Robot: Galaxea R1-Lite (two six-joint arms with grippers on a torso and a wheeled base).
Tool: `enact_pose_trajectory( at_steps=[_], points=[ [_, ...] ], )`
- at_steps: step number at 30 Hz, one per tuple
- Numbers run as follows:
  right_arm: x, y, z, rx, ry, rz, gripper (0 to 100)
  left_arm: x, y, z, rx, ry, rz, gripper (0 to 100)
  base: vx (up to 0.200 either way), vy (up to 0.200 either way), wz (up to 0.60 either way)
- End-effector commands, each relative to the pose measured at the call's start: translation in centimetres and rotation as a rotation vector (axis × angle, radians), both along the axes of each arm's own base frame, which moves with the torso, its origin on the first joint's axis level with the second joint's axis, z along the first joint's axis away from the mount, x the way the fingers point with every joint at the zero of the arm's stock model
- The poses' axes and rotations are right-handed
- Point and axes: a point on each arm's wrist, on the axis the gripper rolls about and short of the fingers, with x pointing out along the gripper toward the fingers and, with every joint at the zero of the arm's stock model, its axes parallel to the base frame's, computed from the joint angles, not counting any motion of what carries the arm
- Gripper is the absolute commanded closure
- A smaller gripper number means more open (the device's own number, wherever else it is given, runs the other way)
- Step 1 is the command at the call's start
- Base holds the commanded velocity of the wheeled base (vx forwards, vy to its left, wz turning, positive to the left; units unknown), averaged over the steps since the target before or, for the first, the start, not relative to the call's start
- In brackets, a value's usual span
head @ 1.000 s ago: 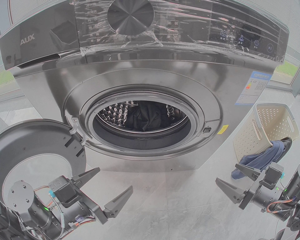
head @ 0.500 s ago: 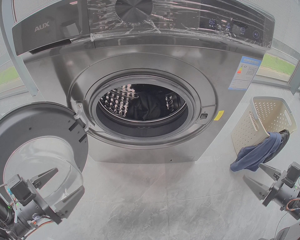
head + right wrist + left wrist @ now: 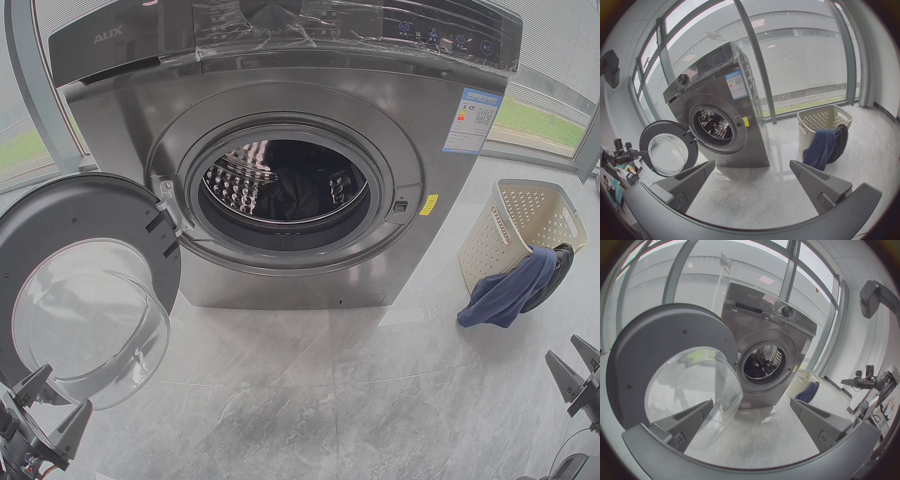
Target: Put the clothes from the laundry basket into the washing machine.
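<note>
Front-loading washing machine (image 3: 281, 94) of brushed grey metal, with crinkled clear film (image 3: 350, 28) over its glossy black top. Stands on a polished grey floor (image 3: 312, 400) with a marble pattern. Round door (image 3: 81, 219) swung wide open toward the robot's left: a dark plastic ring around a bulging bowl of clear glass. Inside the round opening, a shiny steel drum (image 3: 240, 187) with rows of small bumps, and in it a crumpled black cloth (image 3: 294, 190) toward the back.

To the right of the machine and apart from it, a cream plastic laundry basket (image 3: 494, 244), rectangular, with walls full of small holes and slot handles. Draped over its near rim, a soft blue garment (image 3: 506, 290), hanging down the outside wall and reaching the floor. Just beside it, also over the rim, a black garment (image 3: 559, 265).

Low at the left, in front of the open door, the left hand (image 3: 59, 394): wedge-shaped grey fingers spread wide apart, holding nothing. Low at the right, near the basket but not touching the clothes, the right hand (image 3: 565, 350), fingers also wide apart and empty.

Behind the machine, tall windows (image 3: 550, 94) in grey metal frames.
</note>
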Motion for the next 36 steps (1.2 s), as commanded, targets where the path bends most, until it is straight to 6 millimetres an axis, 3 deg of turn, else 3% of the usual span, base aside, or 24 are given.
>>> enact_pose_trajectory(
  at_steps=[1,6,9,17,21,26,36],
  points=[
    [-2.9,-1.2,-0.8,0.011,-0.11,-0.065,0,-2.1,0.9,-0.9,-0.034,-0.097,0.096,0,-0.2,0.0,0.0],
    [-4.6,-1.4,-2.7,0.0,-0.081,0.018,0,-2.6,0.8,-1.6,-0.018,-0.091,0.148,0,-0.08,0.0,0.0],
    [-4.7,-1.3,-3.2,-0.004,-0.017,0.065,0,-3.3,0.7,-2.0,-0.007,-0.127,0.139,0,0.0,0.0,0.0],
    [-6.1,-1.7,-5.3,0.014,0.003,0.017,0,-3.8,0.6,-2.9,0.017,-0.111,0.112,0,-0.075,0.0,0.0],
    [-5.9,-1.9,-4.6,0.011,-0.051,-0.07,0,-3.8,0.6,-3.4,0.049,-0.066,0.125,0,0.0,0.0,0.0],
    [-6.0,-1.9,-4.0,-0.084,-0.095,-0.136,0,-3.7,0.9,-4.5,0.133,0.032,0.287,0,0.0,0.0,0.0],
    [-5.9,-1.9,-5.3,-0.128,0.006,-0.208,0,-4.4,0.8,-5.3,0.153,0.012,0.342,0,0.0,0.0,0.0]
  ],
)
